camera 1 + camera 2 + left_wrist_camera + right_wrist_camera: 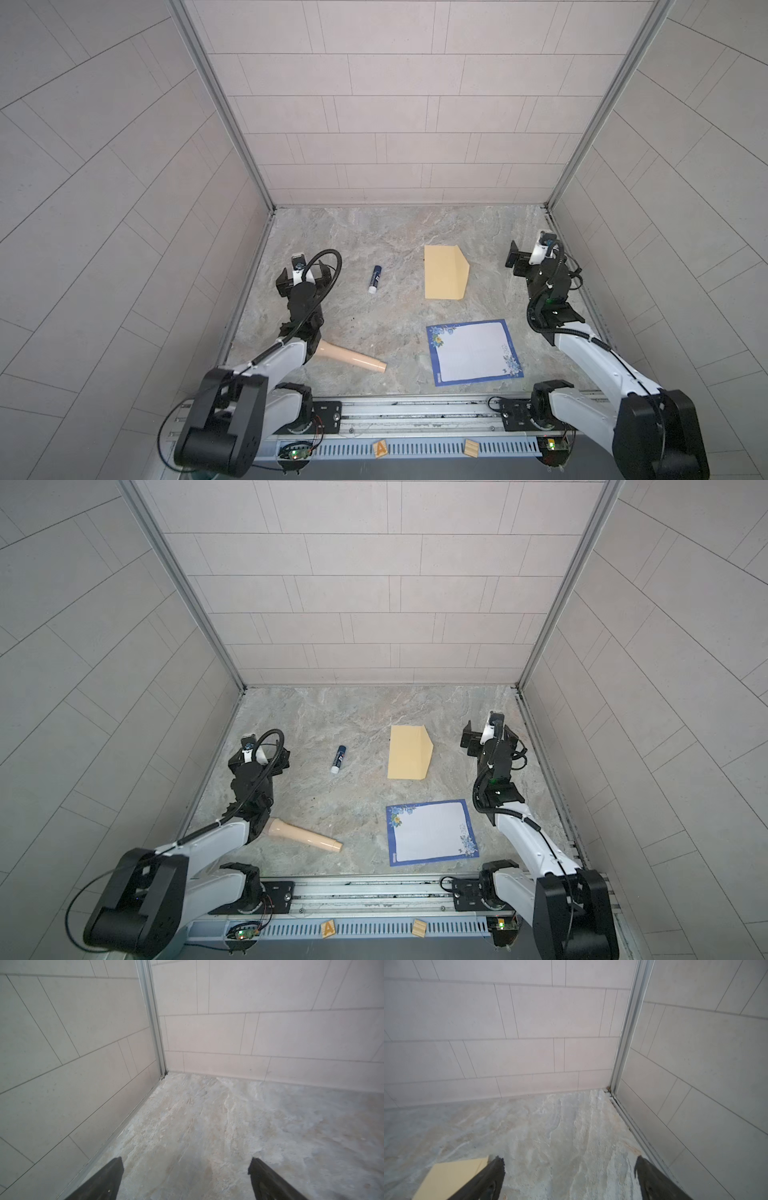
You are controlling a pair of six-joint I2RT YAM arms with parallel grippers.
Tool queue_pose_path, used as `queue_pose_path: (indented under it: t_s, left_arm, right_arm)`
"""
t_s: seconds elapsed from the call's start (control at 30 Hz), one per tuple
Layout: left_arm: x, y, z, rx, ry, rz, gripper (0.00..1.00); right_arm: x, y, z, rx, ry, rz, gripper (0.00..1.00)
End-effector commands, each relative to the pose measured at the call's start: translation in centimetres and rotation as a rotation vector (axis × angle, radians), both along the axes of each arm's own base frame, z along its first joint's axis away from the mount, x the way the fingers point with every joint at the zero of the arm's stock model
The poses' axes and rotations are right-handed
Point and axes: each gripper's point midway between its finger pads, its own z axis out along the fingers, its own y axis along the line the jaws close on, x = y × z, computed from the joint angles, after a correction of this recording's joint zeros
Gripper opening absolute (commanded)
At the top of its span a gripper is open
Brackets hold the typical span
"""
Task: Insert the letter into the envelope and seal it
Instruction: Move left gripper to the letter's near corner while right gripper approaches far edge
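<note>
Holds left gripper (185,1164) and right gripper (569,1160) wide and empty at 9 and 3 o'clock, probably for a free view from above. Shows letter (473,352) flat at 5 o'clock, envelope (444,272) at 12 o'clock from it, flap apparently open for insertion.

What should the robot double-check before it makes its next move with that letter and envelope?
1. Left fingers open, empty: ok.
2. Right fingers open, empty: ok.
3. Letter lying flat, uncovered: ok.
4. Envelope flap open: ok, it looks folded outward.
5. Letter fits unfolded: not ok, it looks larger than the envelope.
6. Glue stick clear of both papers: ok.
</note>
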Motion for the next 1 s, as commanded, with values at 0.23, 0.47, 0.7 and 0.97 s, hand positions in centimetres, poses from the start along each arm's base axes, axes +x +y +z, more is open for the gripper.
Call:
queue_pose_path:
  t_s: [0.23, 0.47, 0.7, 0.97]
  left_arm:
    - [-1.5, -7.7, 4.3, -0.423, 0.020, -0.344, 1.00]
    - [-4.4, -15.8, 3.4, -0.573, 0.162, -0.638, 1.00]
    - [-8.3, -22.4, 0.0, -0.606, 0.362, -0.839, 1.00]
    - [-12.8, -26.7, -4.5, -0.575, 0.606, -0.993, 0.99]
  right_arm:
    - [-1.6, 7.3, -2.0, 0.289, 0.286, 0.359, 0.97]
    - [-4.7, 8.0, -5.1, 0.317, 0.473, 0.387, 0.97]
    - [-7.4, 6.5, -8.9, 0.319, 0.601, 0.288, 0.98]
    - [-9.0, 7.7, -11.1, 0.394, 0.690, 0.311, 0.98]
